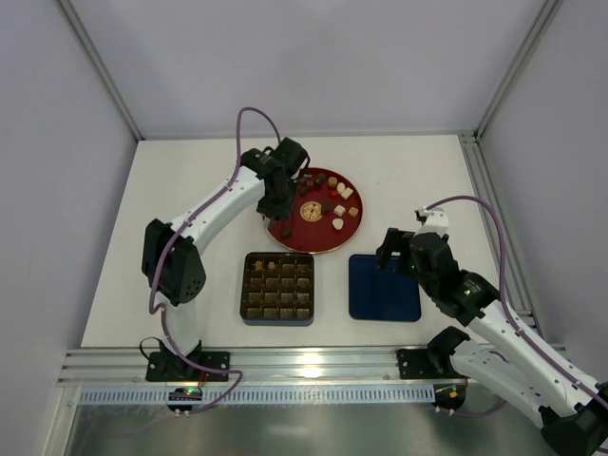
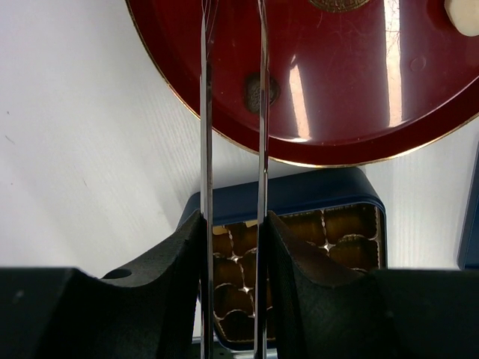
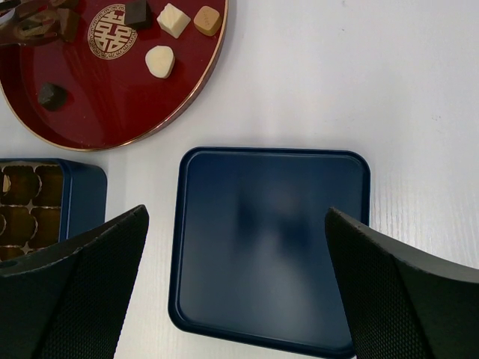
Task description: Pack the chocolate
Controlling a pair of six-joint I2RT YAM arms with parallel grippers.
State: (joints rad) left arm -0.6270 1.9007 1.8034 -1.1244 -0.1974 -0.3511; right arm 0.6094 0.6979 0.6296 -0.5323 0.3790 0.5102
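Observation:
Chocolate pieces [image 1: 332, 201], dark, cream and tan, lie scattered on a round red plate [image 1: 350, 234]. In the right wrist view a cream one [image 3: 160, 60] and a dark one [image 3: 52, 96] show clearly. My left gripper [image 2: 233, 224] is shut on thin metal tongs [image 2: 207, 112], whose blades reach out over the plate's edge; their tips are out of view. A dark chocolate [image 2: 258, 91] sits right by the right blade. The blue box [image 1: 277, 287] with its gold compartment tray is below the plate. My right gripper [image 3: 236, 247] is open above the dark blue lid [image 3: 269, 247].
A flat gold emblem [image 3: 112, 31] marks the plate's middle. The lid [image 1: 384, 287] lies flat to the right of the box. The box's rim [image 2: 292, 191] sits just under my left wrist. Metal frame posts stand at the table's back corners.

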